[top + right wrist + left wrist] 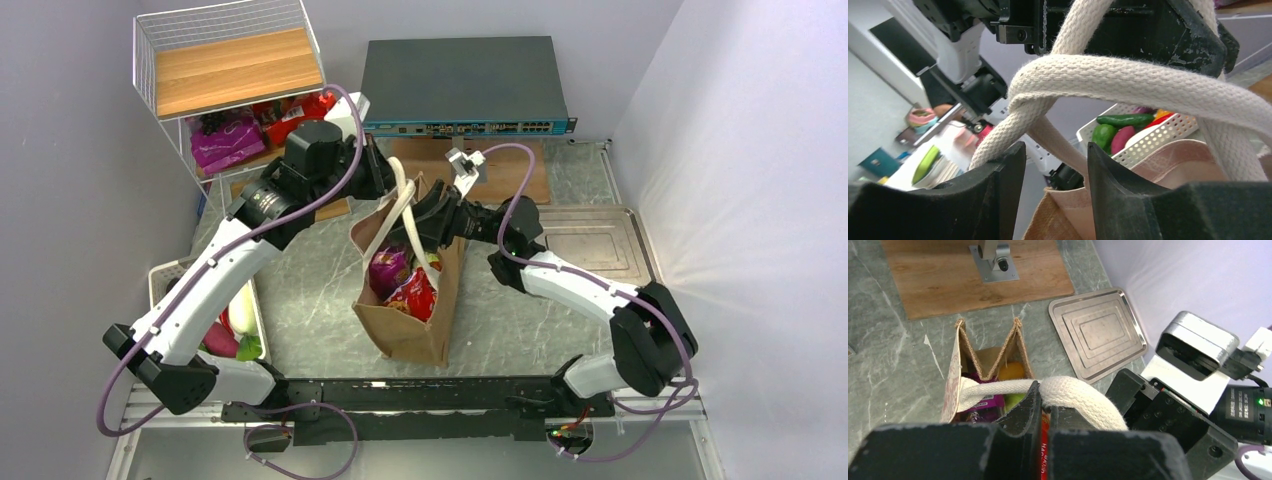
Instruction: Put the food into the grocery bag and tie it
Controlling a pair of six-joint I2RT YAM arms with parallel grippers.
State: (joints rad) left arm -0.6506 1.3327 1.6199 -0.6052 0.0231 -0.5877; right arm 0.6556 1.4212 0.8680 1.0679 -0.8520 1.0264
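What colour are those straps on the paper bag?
The handles are cream, with a woven texture; the right wrist view shows them best.

My left arm (215, 270) reaches far out, and its wrist tips down. My left gripper (1041, 390) is pinched tight on the cream handle (1080, 399). My right arm (578, 283) comes in from the other side. My right gripper (1055, 160) sits just beside the left one, facing it, with its jaws apart.
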